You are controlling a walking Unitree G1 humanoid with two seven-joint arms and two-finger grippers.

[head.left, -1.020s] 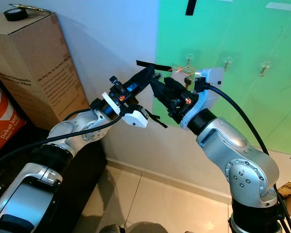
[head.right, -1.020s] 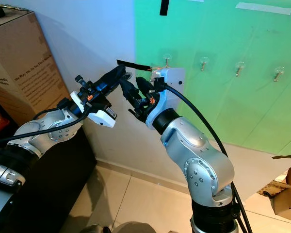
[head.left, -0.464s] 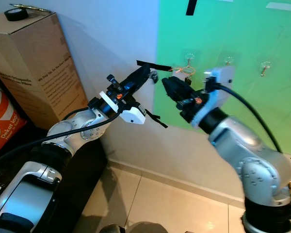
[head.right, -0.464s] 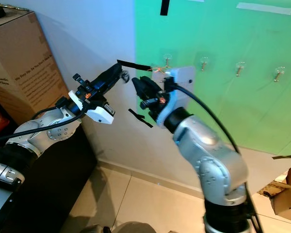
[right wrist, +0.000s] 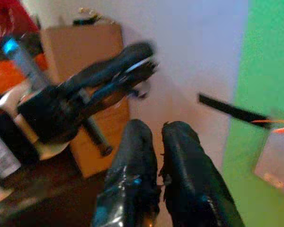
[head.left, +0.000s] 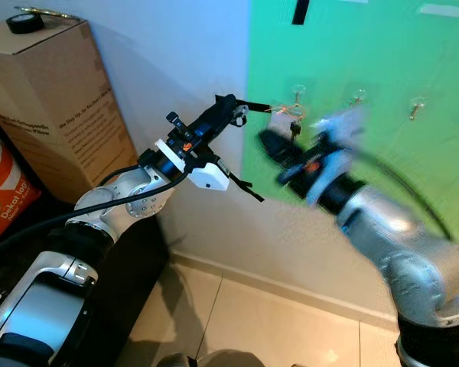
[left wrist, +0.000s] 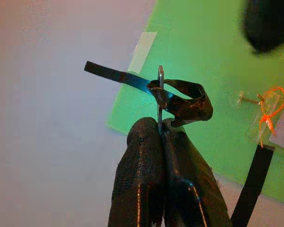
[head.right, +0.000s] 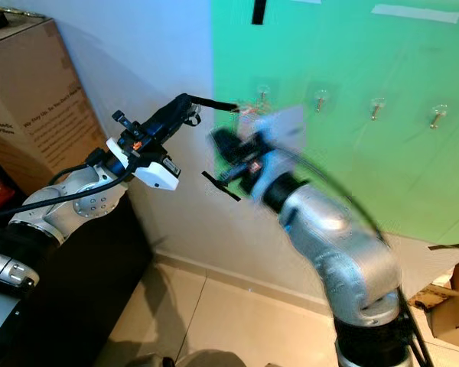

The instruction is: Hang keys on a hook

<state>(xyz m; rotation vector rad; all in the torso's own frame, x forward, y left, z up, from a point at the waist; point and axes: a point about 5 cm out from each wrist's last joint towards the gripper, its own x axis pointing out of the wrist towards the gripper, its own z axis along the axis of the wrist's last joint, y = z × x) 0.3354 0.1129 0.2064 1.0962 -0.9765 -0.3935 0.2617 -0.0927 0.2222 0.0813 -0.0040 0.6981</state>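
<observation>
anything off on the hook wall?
Yes: the first hook already carries an orange-tied tag, while the left gripper pinches the key ring short of it. The other hooks hang bare. Right gripper is motion-blurred.

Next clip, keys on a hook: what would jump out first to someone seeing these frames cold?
The bright green sheet on the white wall, with a row of clear hooks, catches the eye first. In front of it the left gripper is raised, its fingers shut on a metal ring with a black strap. Beside it the right gripper is motion-blurred, and a tall cardboard box stands at the left.
</observation>
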